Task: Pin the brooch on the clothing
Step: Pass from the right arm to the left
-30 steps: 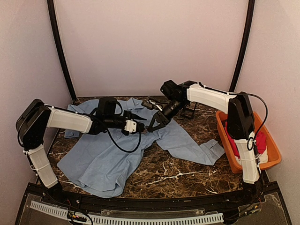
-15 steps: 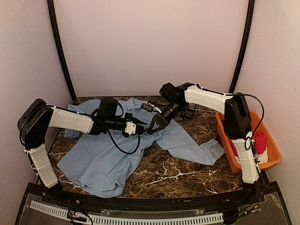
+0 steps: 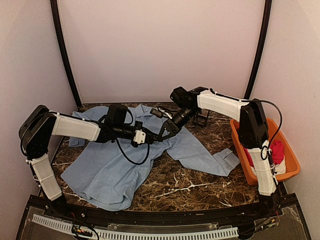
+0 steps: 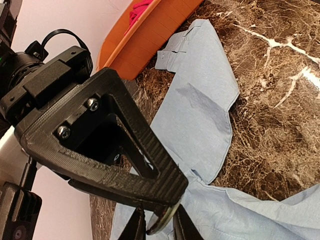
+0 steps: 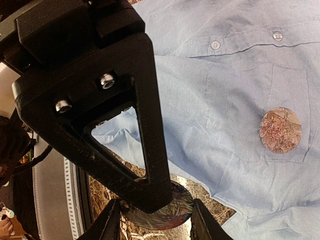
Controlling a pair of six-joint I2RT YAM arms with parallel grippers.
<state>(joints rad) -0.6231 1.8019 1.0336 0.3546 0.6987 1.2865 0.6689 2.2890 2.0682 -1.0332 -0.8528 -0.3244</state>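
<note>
right gripper (image 5: 155,220): clamps brooch (image 5: 176,204) | left gripper (image 4: 161,229): jaws flank brooch, grip unclear | shirt (image 5: 225,85) below

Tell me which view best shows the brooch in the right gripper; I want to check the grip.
The right wrist view: the brooch shows its round patterned face between the fingers of the right gripper. The left wrist view catches only its rim. In the top view it cannot be made out.

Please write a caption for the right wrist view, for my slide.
Right gripper holds a round brooch above the light blue shirt, with the left gripper beside it.
</note>
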